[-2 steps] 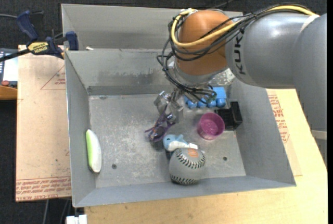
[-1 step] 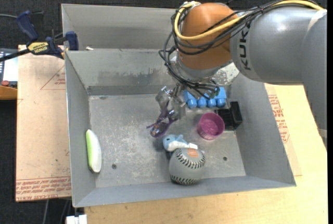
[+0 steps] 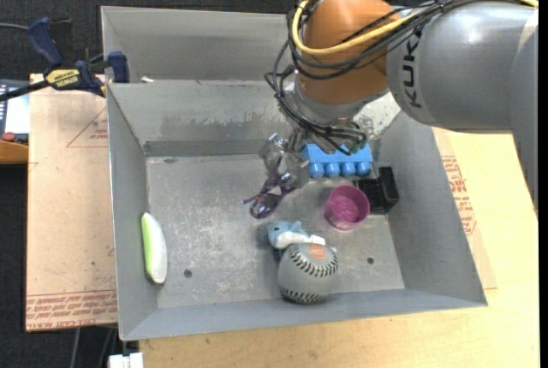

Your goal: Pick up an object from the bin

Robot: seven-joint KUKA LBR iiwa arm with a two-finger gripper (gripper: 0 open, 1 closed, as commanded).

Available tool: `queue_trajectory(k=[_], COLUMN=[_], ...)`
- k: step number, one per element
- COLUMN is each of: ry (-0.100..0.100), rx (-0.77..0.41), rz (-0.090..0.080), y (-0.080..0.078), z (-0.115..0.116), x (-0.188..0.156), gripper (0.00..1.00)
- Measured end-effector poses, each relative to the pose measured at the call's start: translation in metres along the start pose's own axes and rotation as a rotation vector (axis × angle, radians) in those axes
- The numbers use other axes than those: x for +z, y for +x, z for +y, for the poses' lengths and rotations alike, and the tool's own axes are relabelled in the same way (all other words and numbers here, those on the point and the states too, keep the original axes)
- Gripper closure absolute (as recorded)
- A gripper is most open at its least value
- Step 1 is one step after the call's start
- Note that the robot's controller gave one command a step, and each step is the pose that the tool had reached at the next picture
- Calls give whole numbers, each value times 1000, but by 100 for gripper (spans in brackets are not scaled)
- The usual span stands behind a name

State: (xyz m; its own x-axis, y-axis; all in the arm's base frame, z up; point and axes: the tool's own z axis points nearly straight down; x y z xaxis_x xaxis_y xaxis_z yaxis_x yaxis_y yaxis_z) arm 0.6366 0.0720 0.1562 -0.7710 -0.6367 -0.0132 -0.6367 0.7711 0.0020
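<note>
Several items crowd the end effector (image 3: 280, 169) mid-frame: purple thing (image 3: 266, 200) just below it, blue block (image 3: 339, 162) beside. Can't tell its opening or hold. Risk: it clips the block, or the thin purple thing slips.

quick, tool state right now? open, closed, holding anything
Tool: open or closed cannot be told; it hangs right over a small purple thing.

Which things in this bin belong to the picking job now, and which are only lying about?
Job in hand: gripper; small purple thing right beside it, mid-bin (likely target).
Lying about: blue studded block; magenta cup; black box; grey stitched ball; pale blue thing; green-white stick at left.
</note>
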Motion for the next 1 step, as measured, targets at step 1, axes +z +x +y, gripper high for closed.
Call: queue_trajectory(k=[1], ry=[1], rx=[1], rz=[-1], y=[0], z=[0], x=[-8], gripper=[100])
